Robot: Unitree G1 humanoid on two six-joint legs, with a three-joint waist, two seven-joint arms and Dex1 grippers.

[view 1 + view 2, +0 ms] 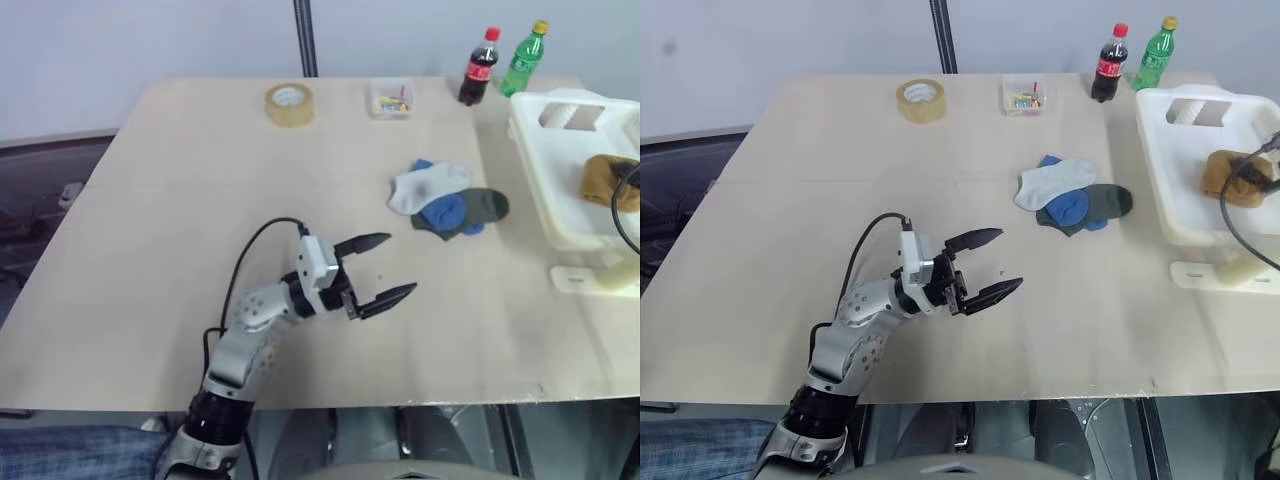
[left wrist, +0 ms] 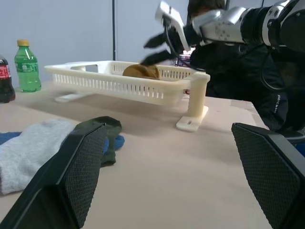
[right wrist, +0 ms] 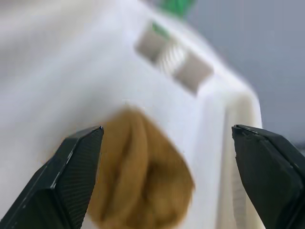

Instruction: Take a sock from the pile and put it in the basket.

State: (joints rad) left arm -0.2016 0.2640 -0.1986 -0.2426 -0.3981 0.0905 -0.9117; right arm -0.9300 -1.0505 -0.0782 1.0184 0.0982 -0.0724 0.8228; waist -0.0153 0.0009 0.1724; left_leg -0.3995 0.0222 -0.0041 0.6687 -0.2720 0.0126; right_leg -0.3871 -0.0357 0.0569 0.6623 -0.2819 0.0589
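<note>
Mustard sock lies in basket, right edge of frame; right gripper above it, fingers spread, empty. Left gripper open, lower centre. Pile mid-tabletop. Drop looks done; next, likely retreat.

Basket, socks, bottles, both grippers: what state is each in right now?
basket: upright, one mustard sock inside.
pile: three socks, loose on table.
left gripper: jaws open, empty.
right gripper: jaws open above the basket, empty.
cola bottle: upright, capped.
green bottle: upright, capped.
</note>
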